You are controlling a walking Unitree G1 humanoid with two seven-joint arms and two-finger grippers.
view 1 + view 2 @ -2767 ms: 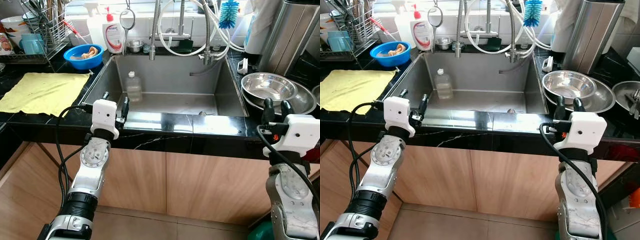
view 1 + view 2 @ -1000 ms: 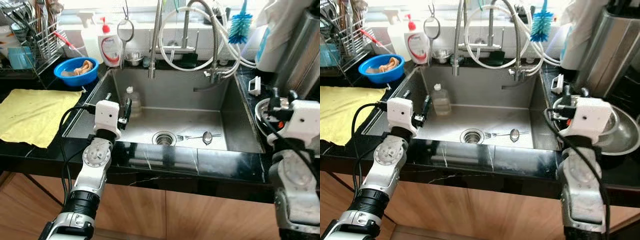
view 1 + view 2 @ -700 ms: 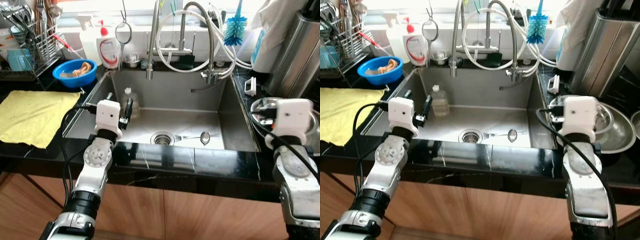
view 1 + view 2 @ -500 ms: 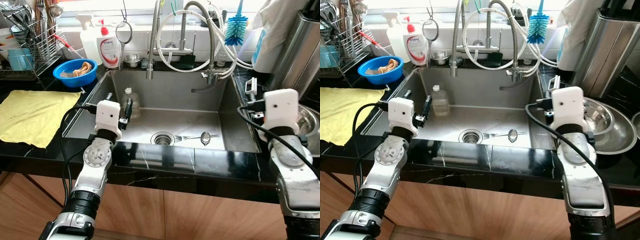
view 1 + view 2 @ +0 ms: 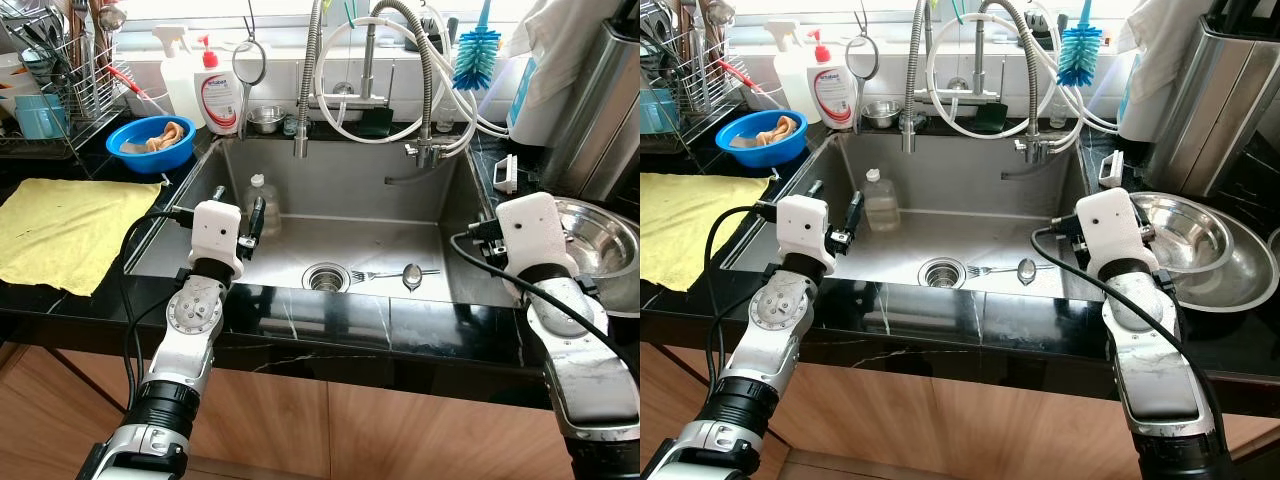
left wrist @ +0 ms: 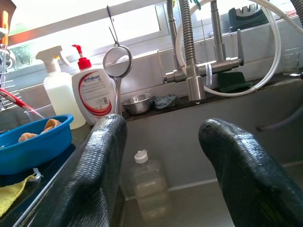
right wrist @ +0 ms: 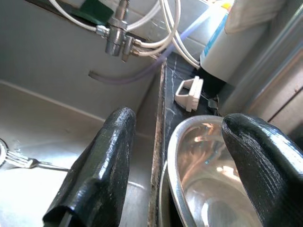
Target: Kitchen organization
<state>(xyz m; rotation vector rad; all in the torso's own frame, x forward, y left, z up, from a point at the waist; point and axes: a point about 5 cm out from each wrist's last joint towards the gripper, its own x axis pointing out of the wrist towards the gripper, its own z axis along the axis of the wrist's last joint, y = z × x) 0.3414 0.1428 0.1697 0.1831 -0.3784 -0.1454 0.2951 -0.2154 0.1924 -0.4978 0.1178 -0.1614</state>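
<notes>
A stainless steel sink (image 5: 440,190) is set in a black marble counter (image 5: 330,320). On its floor, beside the round drain (image 5: 326,277), lie a fork (image 5: 372,274) and a spoon (image 5: 411,275), both silver, their handles crossing just right of the drain. A clear plastic bottle (image 5: 262,195) with a white cap stands upright at the sink's far left wall.

The left gripper (image 6: 163,142) hovers over the sink's near left rim, its fingers (image 6: 94,179) spread apart with nothing between them, aimed at the bottle. The right gripper (image 7: 182,142) hangs over the sink's right rim, fingers (image 7: 102,170) wide apart and empty, one over the basin, the other over the stacked steel bowls (image 5: 600,230) on the counter to the right.

On the far ledge a white pump bottle (image 6: 94,92) with a red pump reads "antabax" in red; beside it stands a white spray bottle (image 6: 59,94). A round strainer (image 6: 117,64) hangs near them. A blue bowl (image 5: 155,142) sits on the far left counter, a yellow cloth (image 5: 65,225) lies nearer, and a blue bottle brush (image 5: 475,55) stands right of the faucet (image 5: 305,70).
</notes>
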